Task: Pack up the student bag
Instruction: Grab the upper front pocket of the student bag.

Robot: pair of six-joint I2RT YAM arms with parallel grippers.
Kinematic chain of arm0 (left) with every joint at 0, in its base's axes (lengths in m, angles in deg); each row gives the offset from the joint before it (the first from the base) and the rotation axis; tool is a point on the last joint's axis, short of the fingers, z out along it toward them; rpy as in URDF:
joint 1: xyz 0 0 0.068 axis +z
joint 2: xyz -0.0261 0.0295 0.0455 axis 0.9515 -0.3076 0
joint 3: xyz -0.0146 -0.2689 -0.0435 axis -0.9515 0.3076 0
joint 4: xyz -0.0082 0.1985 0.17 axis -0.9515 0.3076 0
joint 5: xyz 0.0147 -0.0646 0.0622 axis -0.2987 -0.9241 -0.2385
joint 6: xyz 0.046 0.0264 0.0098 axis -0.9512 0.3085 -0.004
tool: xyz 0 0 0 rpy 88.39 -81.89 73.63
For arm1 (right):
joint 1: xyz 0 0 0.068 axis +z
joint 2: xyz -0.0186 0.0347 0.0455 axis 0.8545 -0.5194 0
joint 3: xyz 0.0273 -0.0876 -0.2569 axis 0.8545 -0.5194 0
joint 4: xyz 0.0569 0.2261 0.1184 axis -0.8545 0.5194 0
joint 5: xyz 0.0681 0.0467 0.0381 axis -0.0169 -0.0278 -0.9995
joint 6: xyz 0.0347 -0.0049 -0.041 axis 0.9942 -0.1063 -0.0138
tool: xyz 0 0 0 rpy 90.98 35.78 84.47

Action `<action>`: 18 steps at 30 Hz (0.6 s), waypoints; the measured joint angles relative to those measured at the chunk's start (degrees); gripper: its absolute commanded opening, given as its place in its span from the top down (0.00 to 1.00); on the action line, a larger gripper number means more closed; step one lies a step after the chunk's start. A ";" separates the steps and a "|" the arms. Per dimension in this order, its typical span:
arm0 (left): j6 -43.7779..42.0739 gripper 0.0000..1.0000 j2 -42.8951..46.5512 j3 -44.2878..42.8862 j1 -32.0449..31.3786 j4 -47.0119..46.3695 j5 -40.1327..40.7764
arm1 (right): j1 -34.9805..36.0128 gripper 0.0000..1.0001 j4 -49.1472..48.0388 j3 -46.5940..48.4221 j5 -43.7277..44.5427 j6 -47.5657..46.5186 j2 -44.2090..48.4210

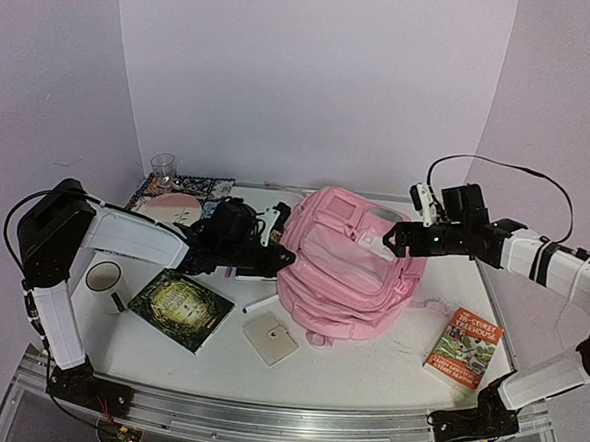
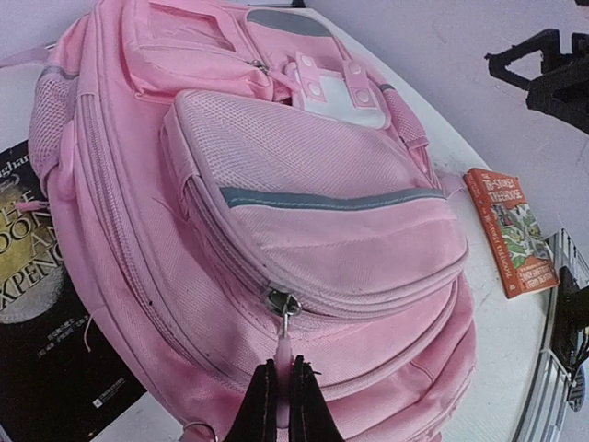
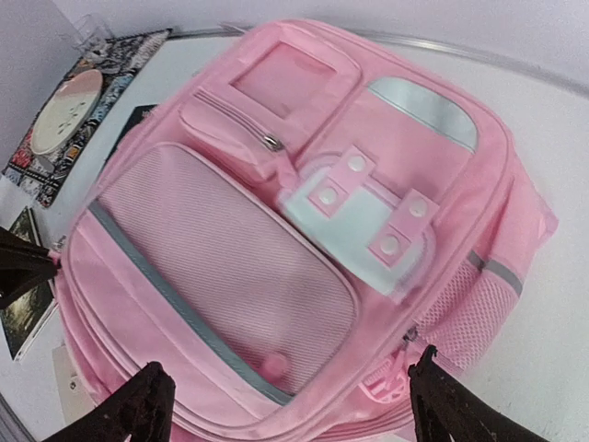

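The pale-pink student bag [image 1: 347,269] lies front-up in the middle of the table, pockets zipped. In the left wrist view my left gripper [image 2: 282,398] is shut on a pink zipper pull [image 2: 282,354] hanging from a metal slider [image 2: 282,302] on the bag's [image 2: 304,184] left side. My left gripper [image 1: 272,242] sits against that side in the top view. My right gripper [image 1: 392,242] hovers open over the bag's upper right. In the right wrist view its fingers [image 3: 138,405] are spread wide above the bag [image 3: 276,230], holding nothing.
A dark book [image 1: 181,309] and a white card [image 1: 270,338] lie front left, with a pen [image 1: 260,303] by the bag. An orange book [image 1: 465,348] lies at right. A cup [image 1: 103,277], a plate [image 1: 168,209] on a patterned mat, and a glass [image 1: 163,166] stand at left.
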 measured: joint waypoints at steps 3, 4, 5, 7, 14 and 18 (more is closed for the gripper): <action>0.01 1.00 0.00 -0.67 -0.87 0.23 -0.76 | 3.76 0.10 -0.19 2.00 1.47 -3.00 1.00; 0.01 1.00 0.00 -0.77 -1.09 0.35 -1.01 | 4.97 0.10 -0.25 2.84 1.80 -4.02 0.87; 0.01 1.00 0.00 -0.82 -1.28 0.41 -1.16 | 6.24 0.10 -0.36 3.66 1.99 -5.05 0.52; 0.01 1.00 0.00 -0.84 -1.52 0.47 -1.33 | 9.04 0.10 -0.50 5.44 2.48 -7.26 -1.05; 0.07 1.00 0.00 -1.88 -1.92 1.30 -1.64 | 17.54 0.12 -1.25 10.73 3.34 -14.30 -12.51; 0.20 1.00 0.00 -1.91 -2.21 1.37 -1.71 | 20.32 0.13 -1.07 12.20 4.49 -16.99 -17.53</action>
